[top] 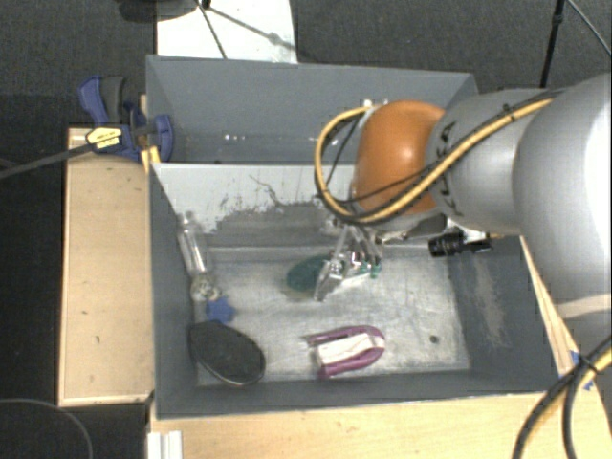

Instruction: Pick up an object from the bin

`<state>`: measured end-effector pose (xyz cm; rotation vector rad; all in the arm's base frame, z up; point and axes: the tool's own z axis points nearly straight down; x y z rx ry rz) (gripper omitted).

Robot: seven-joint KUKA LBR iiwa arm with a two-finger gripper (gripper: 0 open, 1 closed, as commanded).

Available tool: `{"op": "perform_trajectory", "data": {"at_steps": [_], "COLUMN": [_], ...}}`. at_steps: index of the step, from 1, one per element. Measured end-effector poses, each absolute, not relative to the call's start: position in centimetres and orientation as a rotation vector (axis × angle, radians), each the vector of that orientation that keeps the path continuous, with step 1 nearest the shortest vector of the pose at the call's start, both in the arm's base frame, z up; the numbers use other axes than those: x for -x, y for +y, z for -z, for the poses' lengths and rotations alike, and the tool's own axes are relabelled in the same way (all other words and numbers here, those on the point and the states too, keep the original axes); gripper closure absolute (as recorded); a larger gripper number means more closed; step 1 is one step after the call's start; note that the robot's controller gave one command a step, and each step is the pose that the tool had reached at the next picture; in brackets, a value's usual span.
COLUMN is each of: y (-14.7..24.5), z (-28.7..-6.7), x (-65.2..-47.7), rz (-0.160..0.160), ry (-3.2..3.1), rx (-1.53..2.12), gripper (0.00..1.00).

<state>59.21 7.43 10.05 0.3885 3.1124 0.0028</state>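
My gripper [346, 272] hangs low over the middle of the bin floor, its metal fingers pointing down and to the left. A dark green rounded object [304, 276] lies just left of the fingertips, touching or nearly touching them; some green shows between and just right of the fingers too. A purple and white wrapped object [345, 348] lies on the floor in front of the gripper, well apart from it.
A black oval brush-like object [226, 353] rests in the front left corner. A clear tube with a blue tip [199, 264] lies along the left wall. The arm and its orange cover fill the bin's right rear.
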Motion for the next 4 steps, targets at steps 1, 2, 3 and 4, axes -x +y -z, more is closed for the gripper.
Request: {"op": "perform_trajectory", "data": {"at_steps": [1,2,3,4], "y": [8.1,8.2,8.1,8.1], "z": [-7.4,-7.6,-7.8,-17.5], "x": [-59.0,-59.1,-59.3,-59.6], "rz": [-0.006,-0.004,-0.005,-0.006], "ry": [3.055,3.060,3.053,3.056], "rx": [-0.694,-0.695,-0.696,-0.689], "gripper": [0.00,0.00,1.00,1.00]}}
